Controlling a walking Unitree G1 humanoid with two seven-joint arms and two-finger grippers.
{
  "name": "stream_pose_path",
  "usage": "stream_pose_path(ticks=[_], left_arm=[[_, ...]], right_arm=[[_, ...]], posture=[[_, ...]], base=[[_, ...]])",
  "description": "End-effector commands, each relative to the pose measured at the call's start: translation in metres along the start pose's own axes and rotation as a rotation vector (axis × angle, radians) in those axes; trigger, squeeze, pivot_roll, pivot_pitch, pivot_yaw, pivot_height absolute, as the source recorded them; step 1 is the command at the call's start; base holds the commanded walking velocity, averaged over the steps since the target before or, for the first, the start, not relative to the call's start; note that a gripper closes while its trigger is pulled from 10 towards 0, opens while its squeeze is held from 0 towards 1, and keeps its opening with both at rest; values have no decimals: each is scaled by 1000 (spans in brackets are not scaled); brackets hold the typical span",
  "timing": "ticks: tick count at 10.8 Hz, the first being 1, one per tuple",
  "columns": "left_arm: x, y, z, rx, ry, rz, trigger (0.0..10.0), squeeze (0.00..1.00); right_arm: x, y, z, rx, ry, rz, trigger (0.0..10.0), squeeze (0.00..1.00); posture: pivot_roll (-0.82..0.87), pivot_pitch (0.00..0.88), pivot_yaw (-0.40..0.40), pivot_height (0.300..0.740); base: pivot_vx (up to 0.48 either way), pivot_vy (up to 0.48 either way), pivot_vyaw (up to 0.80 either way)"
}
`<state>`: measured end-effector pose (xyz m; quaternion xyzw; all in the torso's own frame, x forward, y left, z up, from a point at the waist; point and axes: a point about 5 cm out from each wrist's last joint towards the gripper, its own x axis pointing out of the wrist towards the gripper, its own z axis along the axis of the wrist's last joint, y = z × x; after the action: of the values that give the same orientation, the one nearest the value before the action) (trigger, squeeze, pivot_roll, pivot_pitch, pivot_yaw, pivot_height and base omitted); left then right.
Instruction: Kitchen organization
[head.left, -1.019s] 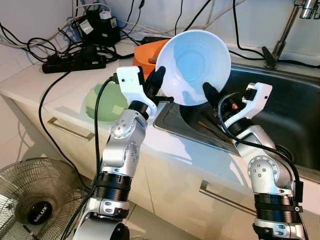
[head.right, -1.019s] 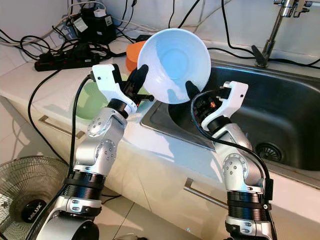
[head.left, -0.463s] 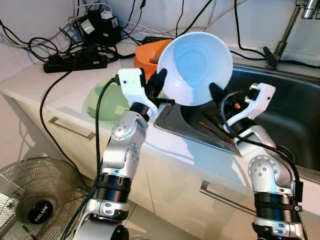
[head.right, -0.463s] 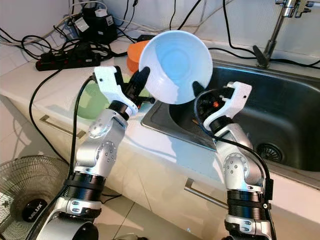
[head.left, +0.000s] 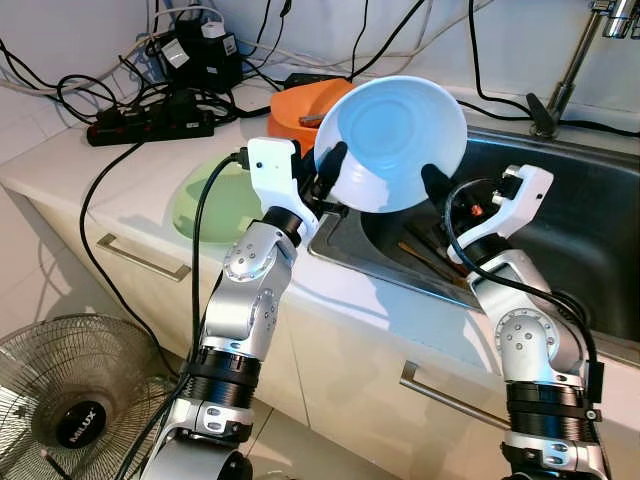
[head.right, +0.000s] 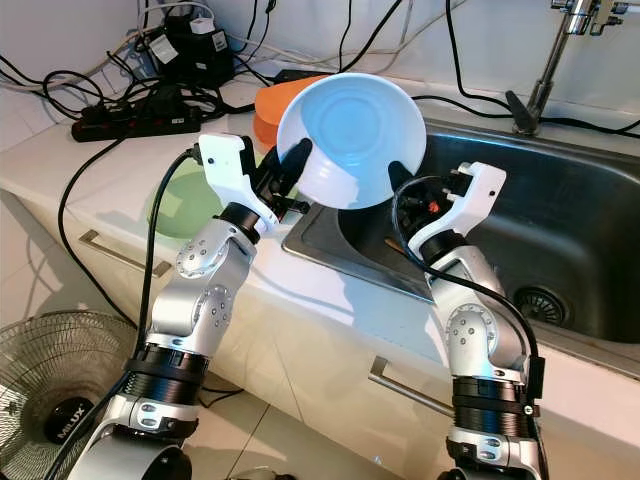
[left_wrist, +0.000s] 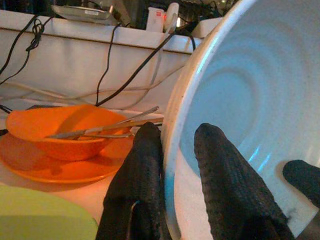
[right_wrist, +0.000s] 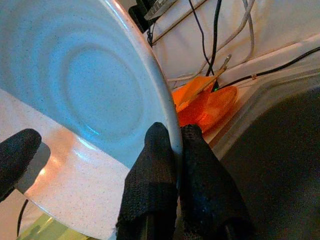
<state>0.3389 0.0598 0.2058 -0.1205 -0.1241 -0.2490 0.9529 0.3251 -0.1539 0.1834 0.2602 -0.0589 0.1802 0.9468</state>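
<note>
A large white bowl (head.left: 392, 140) hangs tilted in the air above the left edge of the steel sink (head.left: 560, 210), its hollow facing me. My left gripper (head.left: 330, 172) is partly open around its left rim; in the left wrist view its black fingers (left_wrist: 215, 170) stand apart on either side of the bowl (left_wrist: 240, 95) wall. My right gripper (head.left: 433, 186) is shut on the lower right rim, and its fingers (right_wrist: 160, 175) clamp the bowl (right_wrist: 75, 85) edge in the right wrist view.
On the counter stand an orange bowl (head.left: 300, 105) with utensils on an orange plate, and a green plate (head.left: 212, 205) behind my left arm. A power strip (head.left: 150, 115) and cables crowd the back left. Chopsticks (head.left: 425, 258) lie in the sink. A fan (head.left: 70, 400) stands on the floor.
The bowl has shifted slightly right and tipped flatter, only the right gripper still holding it. My left wrist has moved closer to the sink edge.
</note>
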Motion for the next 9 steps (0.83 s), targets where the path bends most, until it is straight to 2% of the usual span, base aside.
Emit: stream_pose_path(ticks=[1,4,5,6,7,8,9], left_arm=[[-1,-12,-5,28,25,-72,10000,1000],[-5,-13,-12,62,69,-95,10000,1000],[-6,-14,-14,66,86,-103,10000,325],[-7,-15,-17,74,103,-108,10000,0],[-8,-16,-21,80,133,-129,10000,0],[-10,-18,-24,84,162,-153,10000,0],[-14,-20,-31,80,224,-186,10000,0]], right_arm=[[8,6,10,25,-47,6,0,0],[11,-10,23,78,-129,-123,0,0],[10,-15,27,91,-159,-160,0,0],[9,-23,33,52,-186,-228,0,0],[8,-35,39,-4,-209,-320,0,0],[7,-43,43,-82,-203,-384,10000,0],[8,-48,48,-237,-184,-417,10000,0]], posture=[[20,0,109,740],[23,0,105,740],[23,0,105,740],[26,0,104,740],[27,0,104,740],[26,0,104,740],[26,0,104,740]], base=[[0,0,0],[0,0,0],[0,0,0],[0,0,0],[0,0,0],[0,0,0],[0,0,0]])
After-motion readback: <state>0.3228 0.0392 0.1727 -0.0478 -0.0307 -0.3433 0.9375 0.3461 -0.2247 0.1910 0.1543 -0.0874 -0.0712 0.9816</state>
